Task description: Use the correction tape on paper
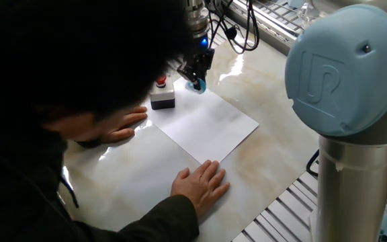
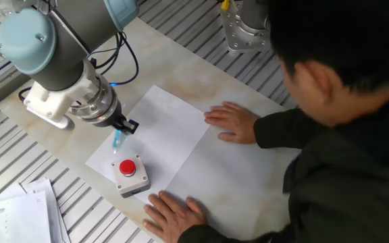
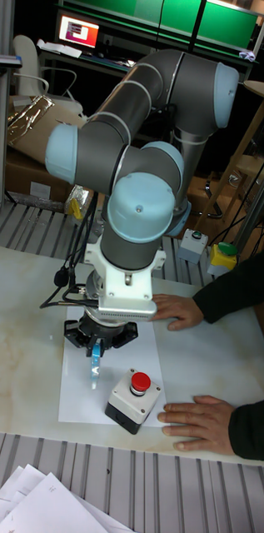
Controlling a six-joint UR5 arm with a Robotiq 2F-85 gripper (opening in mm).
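Printed pages: a stack is seen at the far left of the other fixed view, lying on the slatted metal surface off the marble table.
Robot arm: a grey UR5 with light-blue joint caps is leaned over the left part of the sheet.
Gripper: pointed down at the sheet; its black fingers are clamped on the correction tape.
Correction tape: a small light-blue dispenser is held upright under the gripper, over the near-left corner area of the paper; its tip appears to touch the sheet, though contact cannot be confirmed at this size.
Paper: a blank white sheet is laid flat on the marble, roughly in line with the table edge.
Button box: a grey box with a red button is set on the paper's corner, just beside the correction tape, apart from it.
Person's hands: one hand is pressed flat at the paper's right edge; the other hand is laid flat on the table near the button box.
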